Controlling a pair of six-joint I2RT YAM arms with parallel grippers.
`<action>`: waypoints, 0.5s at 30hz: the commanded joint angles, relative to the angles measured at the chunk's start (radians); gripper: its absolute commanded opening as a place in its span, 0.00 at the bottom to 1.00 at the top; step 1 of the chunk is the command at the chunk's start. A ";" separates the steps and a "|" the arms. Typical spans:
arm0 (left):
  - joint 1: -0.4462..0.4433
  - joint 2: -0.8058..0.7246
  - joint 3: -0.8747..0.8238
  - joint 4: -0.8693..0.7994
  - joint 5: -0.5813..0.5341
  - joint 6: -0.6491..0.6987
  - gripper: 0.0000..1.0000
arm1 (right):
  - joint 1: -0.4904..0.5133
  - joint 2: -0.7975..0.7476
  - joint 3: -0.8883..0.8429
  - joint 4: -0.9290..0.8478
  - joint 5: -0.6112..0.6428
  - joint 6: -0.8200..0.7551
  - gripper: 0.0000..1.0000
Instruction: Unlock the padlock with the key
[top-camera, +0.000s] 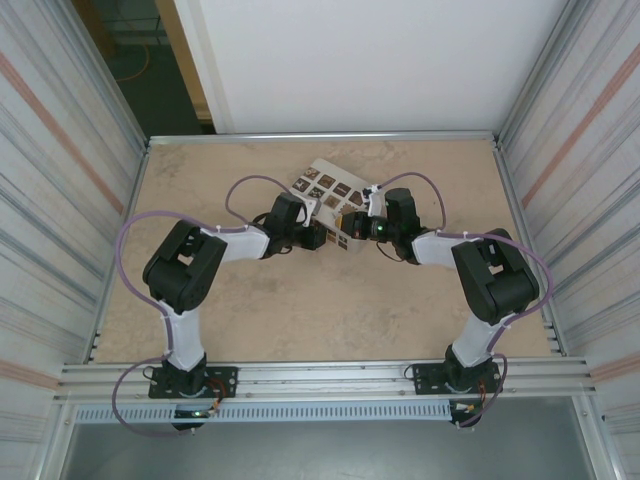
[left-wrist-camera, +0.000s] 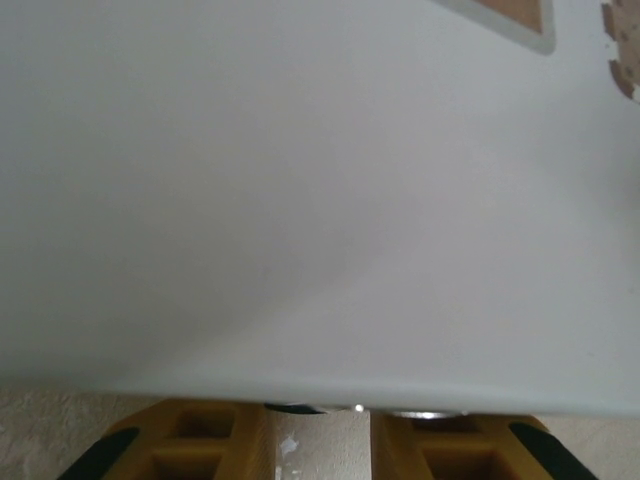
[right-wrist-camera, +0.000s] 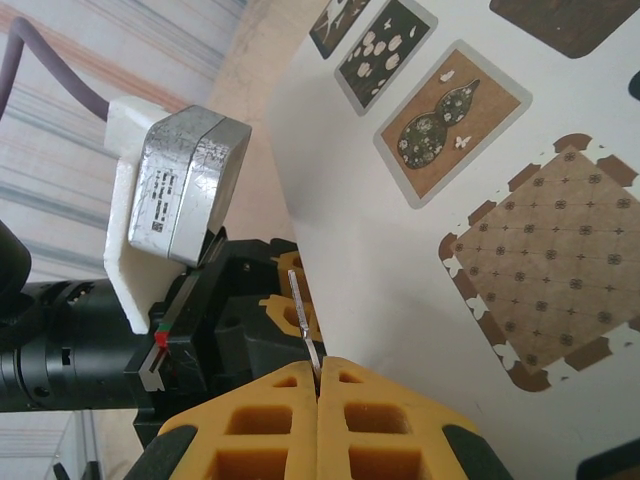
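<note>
While right tool pinches thin silvery key, left tool — grip unclear | glossy white box ahead

We count two claws, the left claw and the right claw, one white box, one key beside that box, and one table beneath it.

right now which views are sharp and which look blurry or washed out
top external: evenly lit, sharp, but the white box is small. left wrist: the box's blank face is too close, soft and featureless, faintly shadowed. right wrist: crisp on the box prints and the key in the right gripper.
</note>
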 joint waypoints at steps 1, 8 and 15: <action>-0.007 -0.010 0.010 0.026 -0.006 -0.030 0.22 | 0.005 -0.042 0.018 -0.027 -0.017 -0.004 0.00; -0.011 -0.087 -0.032 0.005 0.076 -0.106 0.22 | -0.012 -0.197 -0.013 -0.173 0.010 -0.116 0.00; -0.013 -0.147 -0.034 -0.065 0.196 -0.211 0.21 | -0.002 -0.378 -0.096 -0.340 0.039 -0.284 0.00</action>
